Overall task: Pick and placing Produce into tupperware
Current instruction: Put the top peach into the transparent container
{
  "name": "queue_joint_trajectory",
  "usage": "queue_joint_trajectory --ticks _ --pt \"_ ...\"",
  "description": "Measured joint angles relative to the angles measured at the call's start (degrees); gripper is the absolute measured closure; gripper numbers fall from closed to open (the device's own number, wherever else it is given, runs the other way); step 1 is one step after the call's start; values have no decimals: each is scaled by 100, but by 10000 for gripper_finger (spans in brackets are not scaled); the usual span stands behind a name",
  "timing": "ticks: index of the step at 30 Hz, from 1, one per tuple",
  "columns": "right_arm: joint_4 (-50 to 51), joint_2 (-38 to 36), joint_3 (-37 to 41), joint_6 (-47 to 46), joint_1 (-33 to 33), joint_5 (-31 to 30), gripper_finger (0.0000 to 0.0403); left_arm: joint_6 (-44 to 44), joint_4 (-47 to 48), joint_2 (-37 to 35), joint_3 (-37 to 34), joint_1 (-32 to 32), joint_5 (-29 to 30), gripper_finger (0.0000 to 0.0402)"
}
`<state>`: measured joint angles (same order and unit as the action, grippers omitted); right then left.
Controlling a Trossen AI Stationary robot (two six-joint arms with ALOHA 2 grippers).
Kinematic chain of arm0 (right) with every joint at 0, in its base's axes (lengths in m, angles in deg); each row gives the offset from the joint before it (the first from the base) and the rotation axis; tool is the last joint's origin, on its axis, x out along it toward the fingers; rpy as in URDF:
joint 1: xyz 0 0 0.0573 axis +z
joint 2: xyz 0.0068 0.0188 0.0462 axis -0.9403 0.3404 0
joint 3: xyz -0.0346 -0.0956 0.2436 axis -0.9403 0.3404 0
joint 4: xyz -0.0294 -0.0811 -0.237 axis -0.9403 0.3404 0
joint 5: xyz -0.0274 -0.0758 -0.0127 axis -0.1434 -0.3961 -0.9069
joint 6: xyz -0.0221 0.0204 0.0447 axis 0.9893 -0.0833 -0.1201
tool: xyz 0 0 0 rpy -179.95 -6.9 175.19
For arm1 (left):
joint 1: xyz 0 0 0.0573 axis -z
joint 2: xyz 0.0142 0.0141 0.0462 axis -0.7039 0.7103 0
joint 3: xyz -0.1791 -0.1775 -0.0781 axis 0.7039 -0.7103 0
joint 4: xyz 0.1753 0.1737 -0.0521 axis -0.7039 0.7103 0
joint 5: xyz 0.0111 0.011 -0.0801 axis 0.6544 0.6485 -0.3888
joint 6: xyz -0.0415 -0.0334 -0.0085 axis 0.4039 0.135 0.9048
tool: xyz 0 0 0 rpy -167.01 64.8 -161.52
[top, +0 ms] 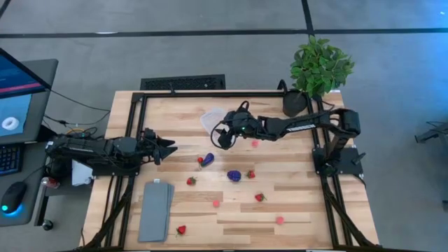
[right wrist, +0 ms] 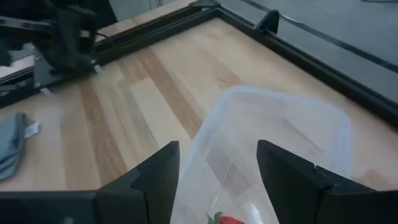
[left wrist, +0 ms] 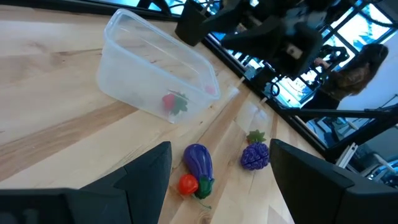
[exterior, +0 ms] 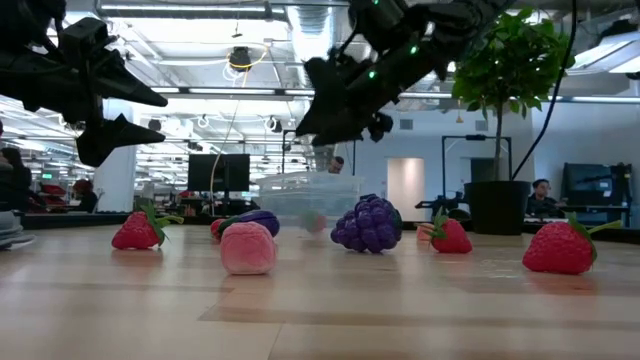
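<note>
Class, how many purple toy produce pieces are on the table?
2: the eggplant near the tupperware, the grape cluster beside it, both mid-table. None looks hidden.

Light wooden table point(top: 294, 203) with a black frame, carrying a clear tupperware point(top: 212, 119) taken as landmark. Near the tub: eggplant point(top: 208, 160) with a small red piece touching it, then grape cluster point(top: 234, 176), strawberries point(top: 250, 174) point(top: 190, 181) point(top: 260, 198) and pink pieces point(top: 216, 204) point(top: 280, 220) scattered farther off. Well apart from it lie a flat grey slab point(top: 155, 209) and a strawberry point(top: 181, 229) just beside that; a dark plant pot point(top: 294, 103) stands off to the tub's side.

potted plant point(top: 319, 68), grey slab point(top: 155, 210), monitor point(top: 15, 94)
</note>
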<state>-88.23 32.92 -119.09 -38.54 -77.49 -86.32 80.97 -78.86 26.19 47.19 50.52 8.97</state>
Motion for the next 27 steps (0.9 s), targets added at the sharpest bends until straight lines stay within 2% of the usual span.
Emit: queue_joint_trajectory --ticks 9,13,22,27 --pt "2164 -978 54 259 131 70 163 -4 0 -1 0 0 4 141" --pt "2611 -1318 272 124 254 64 163 -4 0 -1 0 0 42 141" --pt "2647 -1961 1061 -701 606 17 163 -7 0 1 0 0 44 141" --pt "2627 -2269 1552 -1290 930 -363 163 -44 2 -1 0 0 46 141"
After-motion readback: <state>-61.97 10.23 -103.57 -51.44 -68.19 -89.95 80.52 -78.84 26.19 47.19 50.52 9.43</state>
